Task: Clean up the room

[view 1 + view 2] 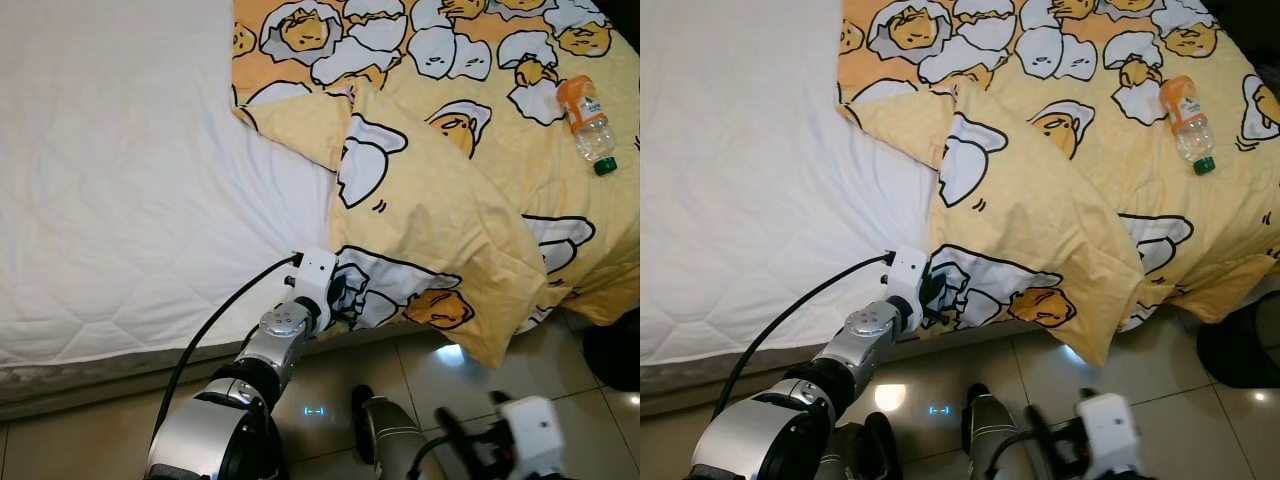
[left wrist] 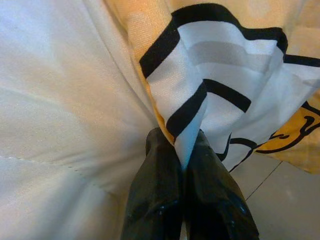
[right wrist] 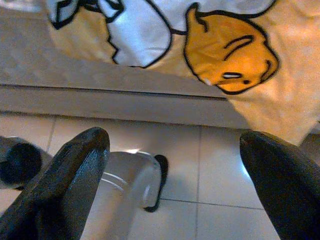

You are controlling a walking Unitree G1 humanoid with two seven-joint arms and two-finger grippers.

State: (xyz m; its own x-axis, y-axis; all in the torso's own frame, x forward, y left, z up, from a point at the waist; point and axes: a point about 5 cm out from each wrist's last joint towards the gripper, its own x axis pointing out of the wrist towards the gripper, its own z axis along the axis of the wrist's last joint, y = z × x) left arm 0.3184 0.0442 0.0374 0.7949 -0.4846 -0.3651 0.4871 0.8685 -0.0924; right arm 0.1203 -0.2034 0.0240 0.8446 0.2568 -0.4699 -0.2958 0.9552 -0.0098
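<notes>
In the left wrist view the two black fingers (image 2: 160,190) are pressed together with a fold of the cartoon-print duvet (image 1: 450,200) pinched between them, the white, black-outlined patch of cloth rising straight out of the seam between the pads. Seen from the head, the left gripper (image 1: 335,300) sits at the lower centre of the frame, at the near edge of the bed, holding the lower left hem of the yellow cover where it overhangs the mattress side. From that pinch the cover runs up and to the right, filling the upper right of the frame, with one large flap folded back on itself so that its corner droops past the bed edge toward the tiled floor (image 1: 420,370). The white quilted mattress (image 1: 120,180) lies bare over the left half of the frame. A plastic bottle with an orange label and green cap (image 1: 587,122) lies on the cover at the upper right, well apart from either gripper. The right gripper (image 3: 175,170) hangs low over the floor at the lower right, its fingers spread wide and holding nothing. The step in hand appears to be bed-making: with the hem gripped, the next move likely calls for drawing the cover leftward across the bare mattress, keeping the pinch firm so the thin fold does not slip out, and the bottle would probably roll as the cloth shifts.
</notes>
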